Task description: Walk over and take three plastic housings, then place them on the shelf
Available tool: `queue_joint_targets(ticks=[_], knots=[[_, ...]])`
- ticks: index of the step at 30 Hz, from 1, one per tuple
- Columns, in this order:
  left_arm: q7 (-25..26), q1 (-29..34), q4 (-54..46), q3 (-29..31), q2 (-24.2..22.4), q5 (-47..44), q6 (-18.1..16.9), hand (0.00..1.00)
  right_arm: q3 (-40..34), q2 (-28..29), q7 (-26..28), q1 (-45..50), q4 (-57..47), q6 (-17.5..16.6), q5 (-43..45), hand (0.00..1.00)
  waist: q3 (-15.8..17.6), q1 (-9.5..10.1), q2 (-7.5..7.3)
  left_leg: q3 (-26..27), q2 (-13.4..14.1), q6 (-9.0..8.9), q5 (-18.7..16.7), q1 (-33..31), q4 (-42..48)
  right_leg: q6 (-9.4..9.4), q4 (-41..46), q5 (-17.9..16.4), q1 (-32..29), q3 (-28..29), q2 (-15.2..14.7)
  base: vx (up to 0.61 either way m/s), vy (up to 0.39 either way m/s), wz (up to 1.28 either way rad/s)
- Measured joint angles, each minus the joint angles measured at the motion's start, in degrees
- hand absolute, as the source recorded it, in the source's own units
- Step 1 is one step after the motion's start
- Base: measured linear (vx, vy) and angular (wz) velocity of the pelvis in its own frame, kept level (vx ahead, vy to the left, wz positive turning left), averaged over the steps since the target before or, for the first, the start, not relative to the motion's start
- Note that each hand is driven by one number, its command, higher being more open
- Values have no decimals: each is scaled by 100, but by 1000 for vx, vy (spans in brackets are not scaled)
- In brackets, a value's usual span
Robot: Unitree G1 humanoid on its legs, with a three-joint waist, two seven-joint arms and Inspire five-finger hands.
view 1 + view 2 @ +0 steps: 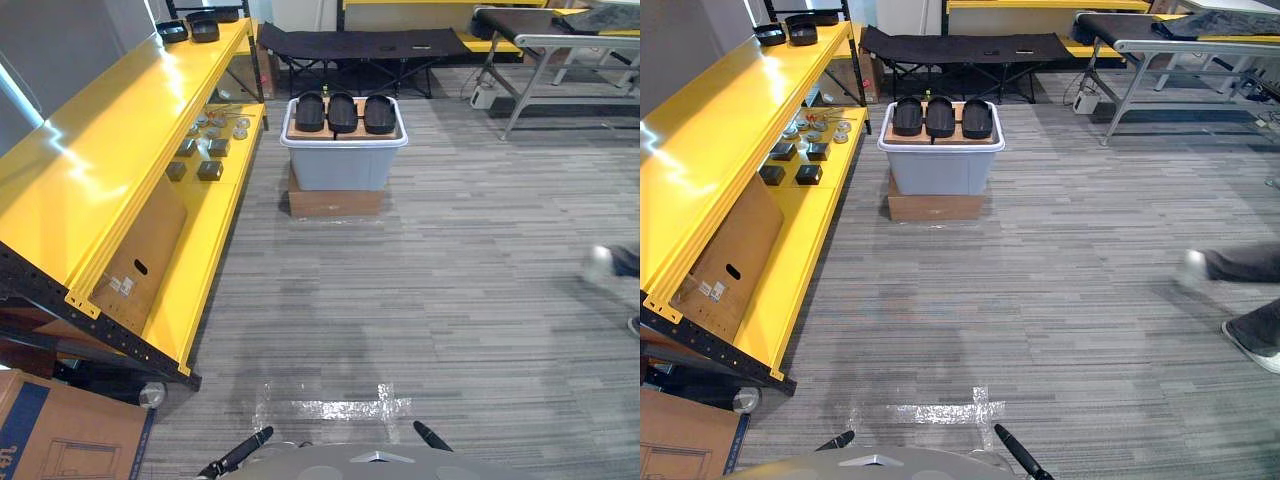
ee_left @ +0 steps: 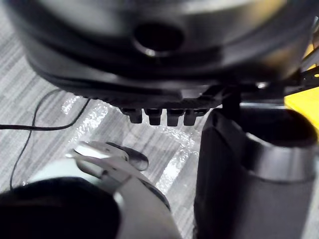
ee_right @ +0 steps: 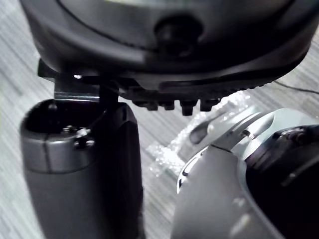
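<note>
Shelf: the yellow shelf point(image 1: 110, 140) is running along the left side. Black trays point(image 1: 205, 30) are sitting at the far end of its top level, and small metal bits point(image 1: 210, 145) are lying on the lower level.
Cardboard sheet point(image 1: 145, 255): leaning on the shelf's lower level, toward its near end.
Left hand point(image 2: 149, 64): hanging loose, fingers relaxed, gripping nothing.
Housings: all three black housings point(image 1: 342, 113) are sitting side by side on a wooden board point(image 1: 295, 132) across the top of the grey bin point(image 1: 343, 165), just right of the shelf's far end.
Bin: resting on a flat cardboard box point(image 1: 335, 203).
Cot point(image 1: 360, 43): standing behind the bin.
Right hand point(image 3: 169, 59): same deal, dangling relaxed and empty.
Table point(image 1: 570, 45): standing at the far right.
Person: legs point(image 1: 1250, 265) are showing at the right edge.
</note>
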Motion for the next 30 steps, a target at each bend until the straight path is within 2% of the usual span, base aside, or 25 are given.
queue_joint_targets(ticks=[3,5,7,11,16,18,20,21,23,24,25,27,28,29,30], knots=[[-59,-298,-851,-308,-57,-493,-231,100,770,170,273,-367,-1029,-412,-9,100,104,-7,-170,-21,-30,-2,183,19,-259,41,-56,28,-80,-20,5,-9,-2,3],[-168,-392,-1092,-506,-161,-656,-309,100,889,207,275,-539,-1224,-560,-42,100,106,-6,-173,-20,-47,-1,184,27,-259,49,-56,32,-75,-19,-14,0,0,0],[-337,-482,-1340,-716,-346,-850,-560,100,961,285,228,-841,-1427,-890,-118,100,124,-6,-151,-16,-65,-1,184,25,-259,68,-57,43,-80,-19,-33,0,0,0],[-399,-515,-1531,-751,-444,-1217,-985,100,1087,358,15,-984,-1614,-1411,-13,100,136,-8,-133,6,-57,-4,182,25,-260,69,-61,43,-84,-13,-25,0,0,0],[-241,-336,-1553,-730,-432,-1661,-1326,100,1052,352,-290,-855,-1612,-1664,37,100,155,-21,-113,56,-56,-40,154,41,-258,70,-8,38,-113,27,-34,-20,-10,-6],[-267,-243,-1619,-715,-429,-1859,-1335,100,1000,357,-79,-743,-1608,-1658,366,100,183,-26,-125,64,-72,-54,88,50,-253,116,560,-208,-366,69,-126,-36,25,-5],[-349,-216,-1604,-716,-440,-1873,-1272,100,954,351,136,-639,-1548,-1611,395,100,380,-33,-110,80,-46,49,-49,184,-109,252,1748,-437,-736,102,-278,-41,66,-9],[-453,-180,-1619,-681,-434,-1731,-1192,100,956,372,299,-553,-1428,-1595,385,100,485,-17,-158,145,-20,139,-256,210,122,188,3071,-437,-1324,109,-473,-35,58,-18],[-500,-198,-1606,-678,-345,-1547,-1113,100,959,436,512,-419,-1225,-1552,401,100,570,-60,-225,124,-18,264,-420,251,392,26,3778,-676,-1762,112,-615,29,51,-7],[-500,-197,-1596,-680,-326,-1530,-1101,100,941,442,555,-380,-1212,-1529,415,100,568,-84,-233,117,-6,261,-462,248,453,43,3728,-728,-1824,117,-596,101,47,5],[-501,-203,-1590,-683,-300,-1528,-1048,100,921,395,635,-332,-1204,-1533,409,100,581,-180,-228,86,68,256,-558,227,591,34,3310,-736,-1903,115,-487,174,33,10],[-556,-250,-1549,-697,-305,-1527,-1036,100,811,390,748,-187,-1207,-1572,398,100,597,-277,-206,31,196,202,-665,229,680,137,2357,-627,-1971,113,-236,193,7,13],[-589,-262,-1540,-726,-303,-1526,-1034,100,769,396,814,-76,-1187,-1573,380,100,604,-305,-205,23,268,128,-742,255,713,198,1613,-413,-1998,70,-98,203,-35,2],[-631,-260,-1537,-744,-306,-1524,-1034,100,734,402,900,41,-1141,-1569,360,100,626,-301,-250,48,274,25,-840,353,716,196,954,-55,-1998,-6,-65,263,-68,-4],[-650,-260,-1531,-745,-305,-1519,-1033,100,716,411,939,85,-1125,-1556,377,100,644,-298,-288,67,254,-55,-885,394,741,190,805,47,-2018,-22,-79,334,-125,-13]])
